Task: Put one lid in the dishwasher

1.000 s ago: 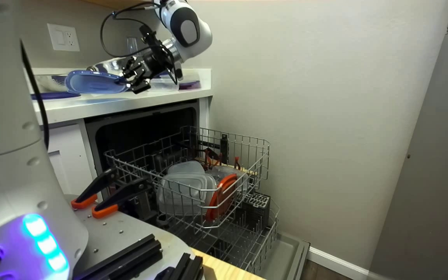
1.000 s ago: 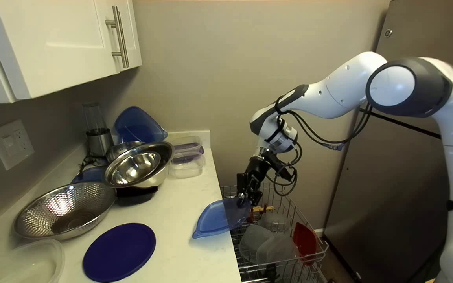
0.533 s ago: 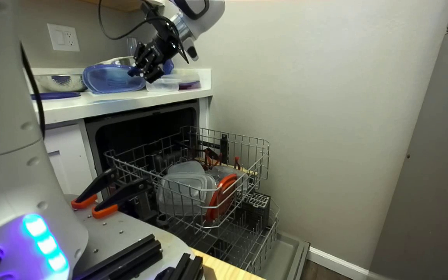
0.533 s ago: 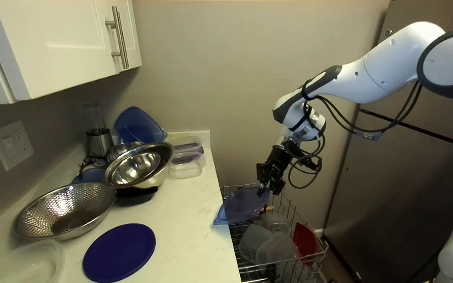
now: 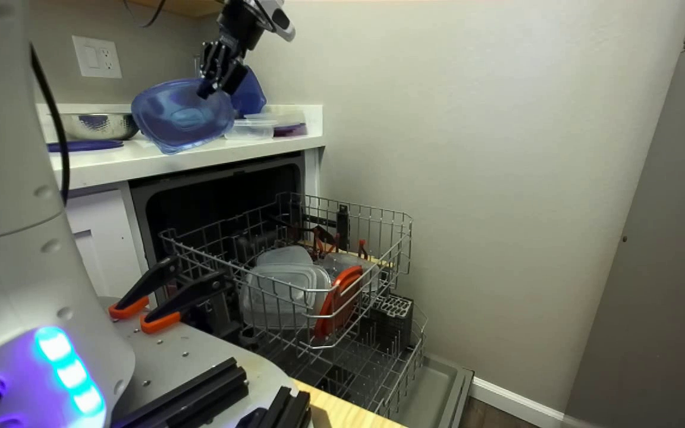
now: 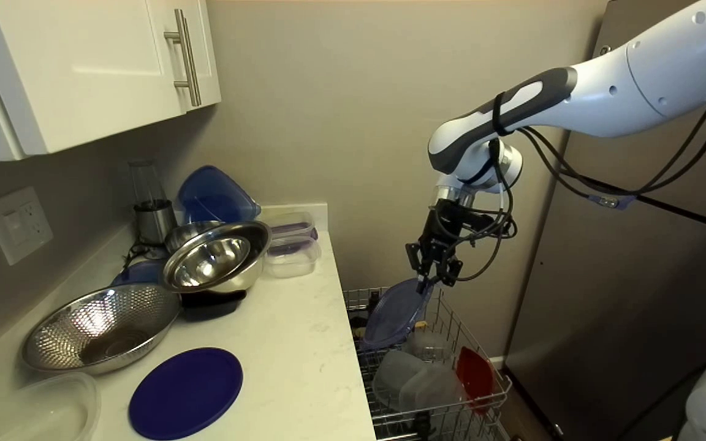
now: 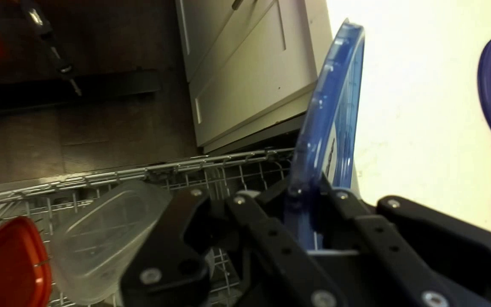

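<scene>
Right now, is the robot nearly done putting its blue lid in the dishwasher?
Maybe halfway. Done: the dishwasher stands open with its upper wire rack pulled out, and the translucent blue lid is off the counter. In hand: the gripper pinches the lid by its edge, tilted in the air. Left: it's higher than the rack, not in it, so probably lower it in and let go.

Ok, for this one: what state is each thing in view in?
Lid: gripped at one edge, tilted, not yet loaded
Gripper: shut on the lid
Dishwasher: open
Upper rack: pulled out, partly filled
Lower rack: pulled out
Wall cupboard: shut
Metal bowls: nested, tilted
Round lid: lying flat
Base lights: lit
</scene>
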`<state>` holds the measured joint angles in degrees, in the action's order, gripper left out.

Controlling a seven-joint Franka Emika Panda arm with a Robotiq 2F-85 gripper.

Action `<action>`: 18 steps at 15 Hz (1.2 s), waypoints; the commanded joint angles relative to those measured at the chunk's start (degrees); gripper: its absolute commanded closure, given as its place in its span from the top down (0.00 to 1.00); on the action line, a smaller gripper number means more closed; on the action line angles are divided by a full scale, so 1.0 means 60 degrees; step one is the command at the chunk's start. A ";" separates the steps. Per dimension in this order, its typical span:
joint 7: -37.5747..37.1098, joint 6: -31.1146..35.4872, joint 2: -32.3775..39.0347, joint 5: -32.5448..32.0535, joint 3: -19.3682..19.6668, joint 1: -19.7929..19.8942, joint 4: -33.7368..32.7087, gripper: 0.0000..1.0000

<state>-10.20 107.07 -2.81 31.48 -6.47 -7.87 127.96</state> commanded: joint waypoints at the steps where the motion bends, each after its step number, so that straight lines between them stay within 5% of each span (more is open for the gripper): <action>1: -0.1649 -0.0119 -0.0623 -0.1039 -0.0327 -0.0097 0.0050 0.04; 10: -0.4190 0.1028 0.1111 -0.4084 -0.1327 -0.0733 -0.0468 0.04; 18: -0.6137 0.1196 0.3406 -0.6649 -0.0796 -0.1771 -0.1704 0.04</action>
<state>-43.68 113.77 15.16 -4.99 -13.06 -16.68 120.24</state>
